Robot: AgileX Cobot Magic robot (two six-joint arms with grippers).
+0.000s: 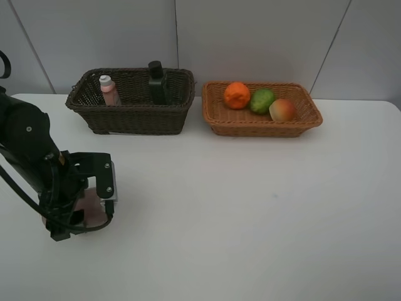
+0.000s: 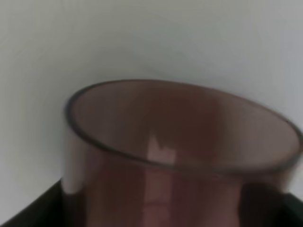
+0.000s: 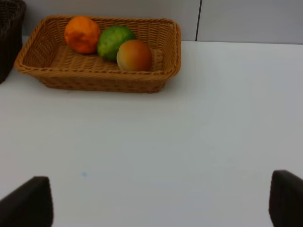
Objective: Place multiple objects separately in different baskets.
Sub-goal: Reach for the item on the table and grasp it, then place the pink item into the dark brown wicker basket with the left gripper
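A translucent mauve cup (image 1: 92, 202) (image 2: 180, 142) lies on its side on the white table at the front left. My left gripper (image 1: 84, 210) reaches down around it, with a finger close against each side. Whether the pads press the cup does not show. The dark brown basket (image 1: 131, 116) holds a pink white-capped bottle (image 1: 109, 89) and a dark pump bottle (image 1: 156, 81). In the light tan basket (image 1: 263, 127) (image 3: 99, 81) lie an orange (image 1: 237, 95) (image 3: 82, 34), a green fruit (image 1: 262, 100) (image 3: 115, 41) and a red-orange fruit (image 1: 282, 110) (image 3: 135, 55). My right gripper (image 3: 156, 203) is open over bare table, outside the high view.
The two baskets sit side by side against the grey back wall. A corner of the dark basket (image 3: 9, 38) shows in the right wrist view. The white table (image 1: 250, 207) stretches in front of them to its near edge.
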